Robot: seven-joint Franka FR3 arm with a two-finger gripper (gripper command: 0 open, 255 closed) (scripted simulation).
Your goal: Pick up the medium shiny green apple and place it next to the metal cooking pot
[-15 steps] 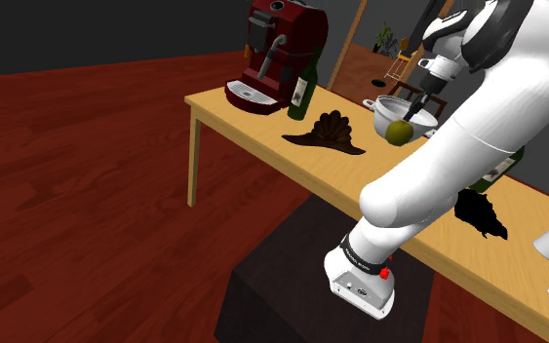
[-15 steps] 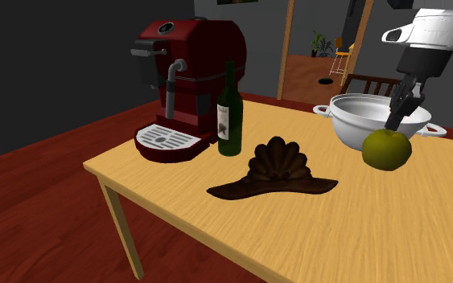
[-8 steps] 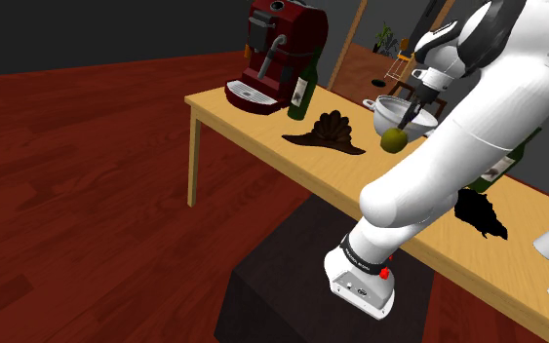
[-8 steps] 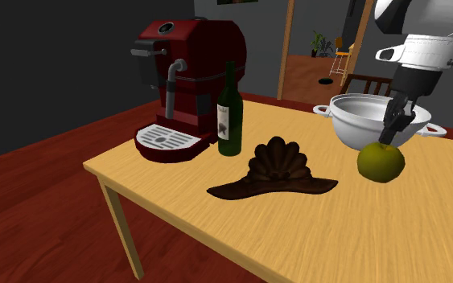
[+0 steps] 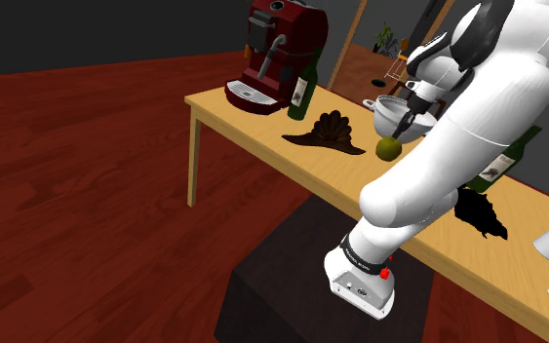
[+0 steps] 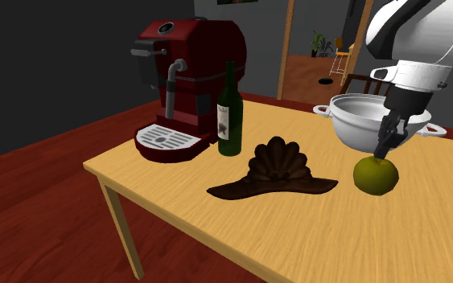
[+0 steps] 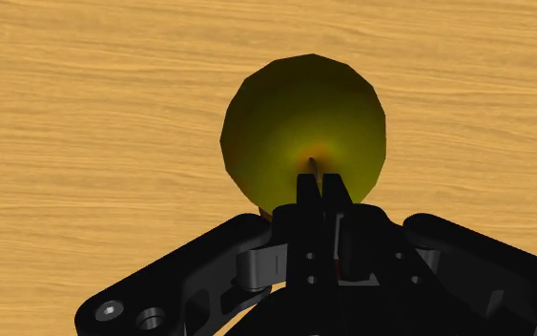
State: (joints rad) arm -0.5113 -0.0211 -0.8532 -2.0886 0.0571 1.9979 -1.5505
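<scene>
Your wooden counter point(image 6: 216, 233) carries a red espresso machine point(image 6: 188, 76), well apart from the pale cooking pot point(image 6: 361, 120), towards the second exterior view's left. A dark wine bottle point(image 6: 230, 112) stands just beside that machine, on the side facing the pot. The yellow-green apple point(image 6: 375, 175) is just beside the pot, in front of it, low over the counter. Your jaws are clenched on the apple's top.

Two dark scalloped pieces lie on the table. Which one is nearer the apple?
The brown one in front of the wine bottle, close to the apple; the black one lies farther off, at the shoulder view's right.
</scene>
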